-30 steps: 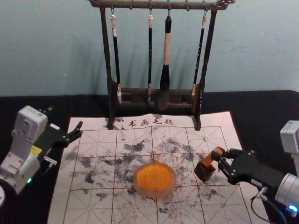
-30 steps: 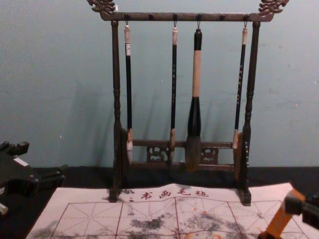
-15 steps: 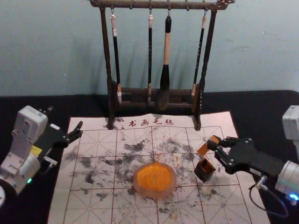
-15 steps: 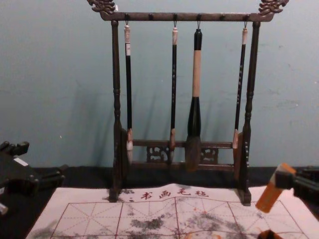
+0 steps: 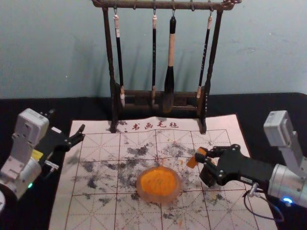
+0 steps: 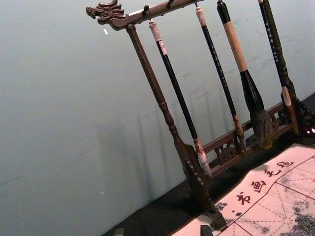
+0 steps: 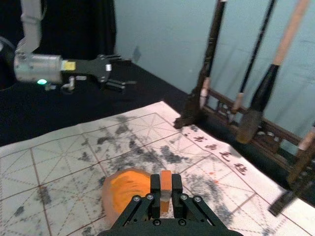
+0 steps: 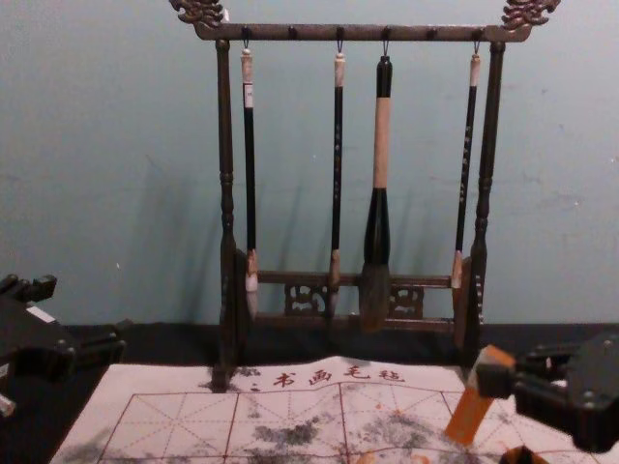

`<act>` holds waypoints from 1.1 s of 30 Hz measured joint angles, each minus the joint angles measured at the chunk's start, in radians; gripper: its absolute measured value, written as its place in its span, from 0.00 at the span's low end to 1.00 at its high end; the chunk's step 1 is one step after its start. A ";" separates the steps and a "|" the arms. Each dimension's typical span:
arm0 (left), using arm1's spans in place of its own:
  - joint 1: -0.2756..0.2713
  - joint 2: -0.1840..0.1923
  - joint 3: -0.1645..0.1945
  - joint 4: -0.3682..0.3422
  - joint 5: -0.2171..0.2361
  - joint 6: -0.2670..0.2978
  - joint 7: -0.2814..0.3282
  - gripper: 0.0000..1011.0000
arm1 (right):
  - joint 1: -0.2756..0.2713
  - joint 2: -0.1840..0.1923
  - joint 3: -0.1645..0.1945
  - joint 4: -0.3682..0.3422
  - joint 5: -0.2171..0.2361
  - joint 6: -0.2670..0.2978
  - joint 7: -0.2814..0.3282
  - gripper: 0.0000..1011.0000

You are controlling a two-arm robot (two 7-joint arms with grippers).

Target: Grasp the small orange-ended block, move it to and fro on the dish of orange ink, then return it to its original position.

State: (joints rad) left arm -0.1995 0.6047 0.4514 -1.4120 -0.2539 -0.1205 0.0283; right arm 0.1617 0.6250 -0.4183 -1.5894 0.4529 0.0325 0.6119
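R tool [image 5: 201, 155]: at R side of work area, reaching in from R edge, above mat [image 5: 235, 211]. Fingertips closed on upper end of orange block [image 5: 193, 162], one per side; R wrist view confirms R tool [image 7: 166, 184] w/ block pinched btwn both tips.

Block: tilted, lower end angled twd L. Pos. = over mat, out of holder, to R & far side of dish [image 5: 179, 187], apart from dish. Contact btwn block & mat: can't tell.

Dish: round, pale rim, flat on mat, loaded w/ orange ink [image 5: 158, 183]. Holder [image 5: 206, 178]: small, dark, on mat to R of dish; partly hidden behind R tool in head view. Orange visible along its top edge, chest view.

L tool [image 5: 67, 120]: parked at L side, over L edge of mat. Fingers spread, nothing btwn them.

Rack [image 5: 139, 5]: dark wood, upright at far edge of mat. Carries 4 hanging brushes [image 5: 171, 52]; 3rd from L is the thickest, w/ pale upper handle section.

Mat: white, printed w/ red grid & characters at far end, stained w/ dark & orange marks. Lies on black-covered desk [image 5: 278, 108].
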 joint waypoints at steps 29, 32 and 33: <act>0.000 0.000 0.000 0.000 0.000 0.000 0.000 0.99 | 0.143 -0.037 -0.163 0.096 -0.115 0.011 0.071 0.10; 0.000 0.000 0.000 0.000 0.000 0.000 0.000 0.99 | 0.154 -0.044 -0.173 0.107 -0.120 0.015 0.075 0.10; 0.000 0.000 0.000 0.000 0.000 0.000 0.000 0.99 | 0.157 -0.046 -0.175 0.110 -0.121 0.015 0.076 0.10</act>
State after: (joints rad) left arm -0.1995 0.6047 0.4514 -1.4120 -0.2539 -0.1205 0.0283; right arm 0.3183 0.5791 -0.5937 -1.4796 0.3316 0.0478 0.6883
